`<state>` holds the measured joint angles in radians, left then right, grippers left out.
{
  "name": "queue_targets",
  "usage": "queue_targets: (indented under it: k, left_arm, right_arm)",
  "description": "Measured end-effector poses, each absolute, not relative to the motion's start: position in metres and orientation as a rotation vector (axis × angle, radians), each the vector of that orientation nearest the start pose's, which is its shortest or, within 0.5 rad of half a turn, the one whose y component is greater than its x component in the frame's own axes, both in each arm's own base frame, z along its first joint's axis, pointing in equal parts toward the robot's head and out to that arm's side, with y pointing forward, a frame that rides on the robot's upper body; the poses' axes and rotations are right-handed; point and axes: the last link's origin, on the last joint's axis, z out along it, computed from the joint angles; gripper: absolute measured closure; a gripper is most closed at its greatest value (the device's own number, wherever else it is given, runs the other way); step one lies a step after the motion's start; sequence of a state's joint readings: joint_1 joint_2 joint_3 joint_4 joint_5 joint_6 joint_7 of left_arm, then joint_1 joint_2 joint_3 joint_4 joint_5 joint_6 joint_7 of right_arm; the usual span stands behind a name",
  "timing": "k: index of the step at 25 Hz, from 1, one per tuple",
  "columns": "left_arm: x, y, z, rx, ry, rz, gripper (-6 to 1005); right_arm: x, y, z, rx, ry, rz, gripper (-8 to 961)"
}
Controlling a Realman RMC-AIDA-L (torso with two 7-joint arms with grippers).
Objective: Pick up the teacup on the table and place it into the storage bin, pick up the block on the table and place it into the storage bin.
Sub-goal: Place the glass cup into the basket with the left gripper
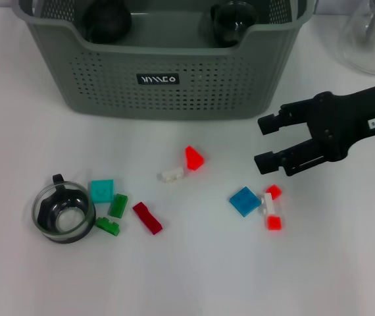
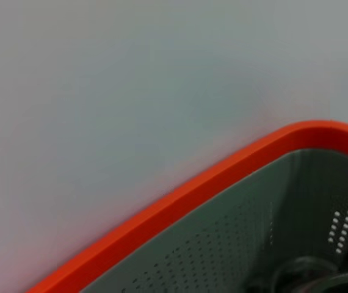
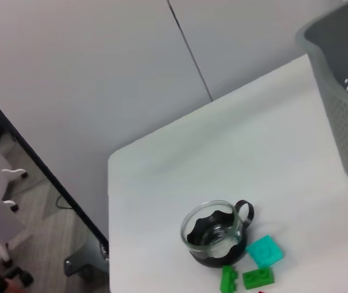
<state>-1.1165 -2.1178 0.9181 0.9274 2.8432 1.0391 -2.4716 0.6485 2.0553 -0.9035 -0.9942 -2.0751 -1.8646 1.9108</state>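
Grey-green perforated plastic forms the storage bin (image 1: 168, 72), which in the head view stands at the far side of the white table (image 1: 194, 276), beyond the right gripper (image 1: 264, 142) and to its left. A black label with white lettering sits on the bin's near wall. Two dark rounded vessels lie inside the bin. The right gripper enters from the right edge, held above the table with its two black fingers spread apart and nothing between them. Directly below its fingertips lie a red-and-white block (image 1: 272, 207) and, just beside that, a blue square block (image 1: 245, 201). Further left of the fingertips sit a red wedge block (image 1: 193, 158) and a small white block (image 1: 172, 174). Well apart from the gripper, towards the left edge, stands the glass teacup (image 1: 63, 211) with its black holder. Near it are a teal block (image 1: 101, 191), two green blocks (image 1: 114, 214) and a dark red block (image 1: 147, 218). A clear glass vessel (image 1: 370, 39) stands at the far right corner.

The left wrist view shows an orange rim (image 2: 186, 195) over a grey perforated basket wall (image 2: 265, 232), with a dark object partly visible inside. The left gripper is not visible in any view.

The right wrist view shows the teacup (image 3: 215, 233) upright on the table (image 3: 223, 165), the teal block (image 3: 264, 251) touching or just beside its base, and the green blocks (image 3: 245, 278) next to it. A corner of the bin (image 3: 345, 91) shows at the edge. The gripper's own fingers do not appear here.
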Motion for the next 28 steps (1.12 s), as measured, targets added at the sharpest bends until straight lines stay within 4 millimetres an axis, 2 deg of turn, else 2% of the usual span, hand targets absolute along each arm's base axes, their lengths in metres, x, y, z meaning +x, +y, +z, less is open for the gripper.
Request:
queue_targets:
  k: [6,13,24,28]
  left_arm:
    - [-0.085,0.493,0.020,-2.283,-0.630,0.095,954]
    - [-0.092,0.494,0.002,-2.288,-0.576,0.152,954]
    - [-0.111,0.499,-0.016,-2.252,-0.550,0.167,953]
    - [-0.112,0.500,-0.020,-2.246,-0.529,0.167,953]
  right_arm:
    - [0.175,0.336,0.023,-3.139,0.770,0.422,7]
    - [0.174,0.336,0.022,-3.137,0.775,0.425,7]
    - [0.176,0.336,0.023,-3.123,0.785,0.431,7]
    - [0.175,0.337,0.022,-3.120,0.782,0.433,7]
